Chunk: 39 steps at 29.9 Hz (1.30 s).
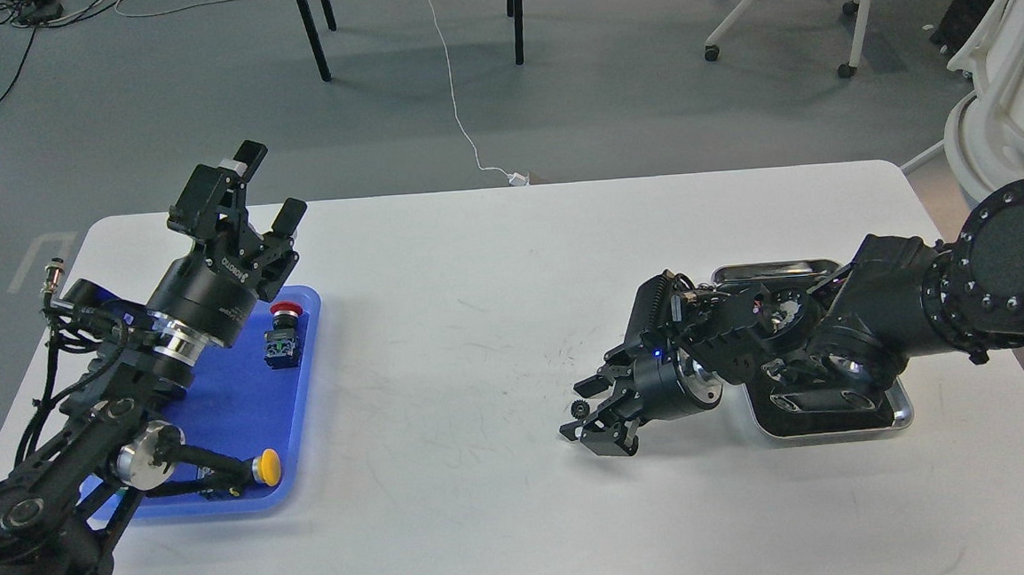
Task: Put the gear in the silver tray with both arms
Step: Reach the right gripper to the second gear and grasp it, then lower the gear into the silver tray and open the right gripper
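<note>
The gear [579, 409] lies on the table [498, 342], just at the far tip of the right gripper [593, 423], whose jaws are spread; the silver tray [902, 413] lies behind that arm. The left gripper [259, 189], jaws also apart, is held well away.

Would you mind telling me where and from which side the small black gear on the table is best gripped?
Grip the gear across its toothed rim, coming down from above. It looks to lie flat on the white table, so only its thin edge offers opposing faces. The open right gripper already sits low beside it; one finger each side of the rim should do, though its small size leaves little margin.
</note>
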Tool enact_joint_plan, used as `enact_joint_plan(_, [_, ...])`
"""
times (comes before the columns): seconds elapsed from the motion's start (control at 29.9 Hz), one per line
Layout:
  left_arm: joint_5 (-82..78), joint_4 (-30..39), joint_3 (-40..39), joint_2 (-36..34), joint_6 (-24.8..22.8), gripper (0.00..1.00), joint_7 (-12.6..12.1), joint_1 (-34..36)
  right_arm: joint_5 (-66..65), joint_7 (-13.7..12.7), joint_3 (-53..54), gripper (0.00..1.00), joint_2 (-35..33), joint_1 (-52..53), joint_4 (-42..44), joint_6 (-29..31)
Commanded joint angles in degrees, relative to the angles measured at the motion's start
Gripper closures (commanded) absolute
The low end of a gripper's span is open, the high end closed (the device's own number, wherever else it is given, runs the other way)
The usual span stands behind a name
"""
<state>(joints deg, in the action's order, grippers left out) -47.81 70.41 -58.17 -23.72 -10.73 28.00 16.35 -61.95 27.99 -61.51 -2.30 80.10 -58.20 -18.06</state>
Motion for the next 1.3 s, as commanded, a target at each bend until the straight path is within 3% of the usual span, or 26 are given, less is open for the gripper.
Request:
enact_joint_plan(0.0, [0.0, -0.01, -0.01, -0.01, 0.0, 0.02, 0.0, 0.0, -0.1, 0.01, -0.19, 0.66, 0.02, -0.12, 0.02, 0.13])
enact_joint_plan(0.2, [0.0, -0.01, 0.08, 0.08, 0.0, 0.02, 0.0, 0.0, -0.1, 0.01, -0.89, 0.8, -0.07, -0.12, 0.19, 0.22])
enact_joint_plan(0.53, [0.0, 0.07, 0.08, 0.08, 0.0, 0.02, 0.0, 0.0, 0.6, 0.01, -0.81, 0.81, -2.43, 2.25, -0.24, 0.04])
enact_joint_plan(0.67, [-0.09, 0.34, 0.17, 0.26, 0.0, 0.02, 0.0, 0.0, 0.78, 0.01, -0.54, 0.81, -8.14, 6.64, -2.96, 0.04])
enact_joint_plan(0.87, [-0.09, 1.13, 0.43, 0.43, 0.09, 0.02, 0.0, 0.09, -0.45, 0.01, -1.16, 0.81, -23.68, 13.33, -10.34, 0.3])
enact_joint_plan(1.0, [-0.17, 1.3, 0.78, 0.69, 0.0, 0.02, 0.0, 0.17, -6.5, 0.01, -3.52, 0.8, -32.39, 12.63, -10.71, 0.66])
enact_joint_plan(1.27, [-0.17, 1.3, 0.78, 1.22, 0.0, 0.02, 0.0, 0.18, -7.13, 0.01, -5.03, 0.79, -34.35, 3.41, -4.91, 0.31])
